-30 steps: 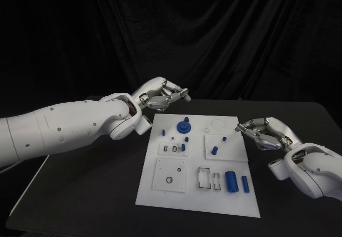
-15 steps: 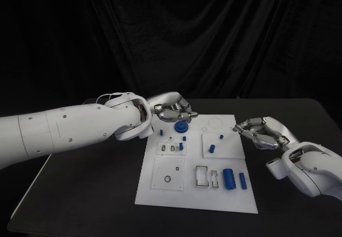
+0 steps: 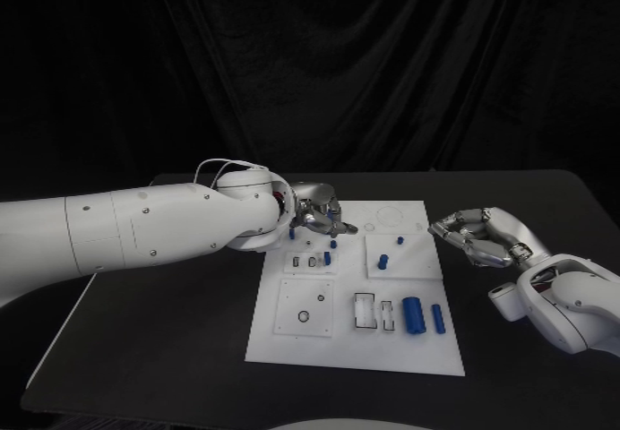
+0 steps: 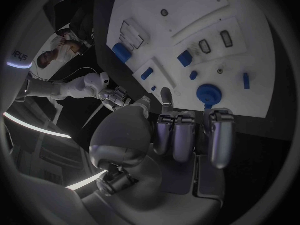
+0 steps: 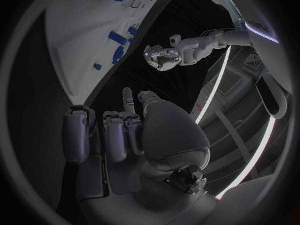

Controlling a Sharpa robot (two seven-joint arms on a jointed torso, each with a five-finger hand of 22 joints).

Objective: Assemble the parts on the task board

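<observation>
— Several blue parts (image 3: 416,315) sit on the white task board (image 3: 339,345), mid-table?
— Yes. I see my left hand (image 3: 315,215) curled, empty, over its far edge; right hand (image 3: 478,236) likewise, beside it.

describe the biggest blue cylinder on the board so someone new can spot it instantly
Start at the white task board in the middle of the black table and go to the edge nearest the robot, on its right-hand side. The large blue cylinder lies flat there, between a black-outlined slot and a thinner blue pin. It is the thickest blue piece there.
</observation>
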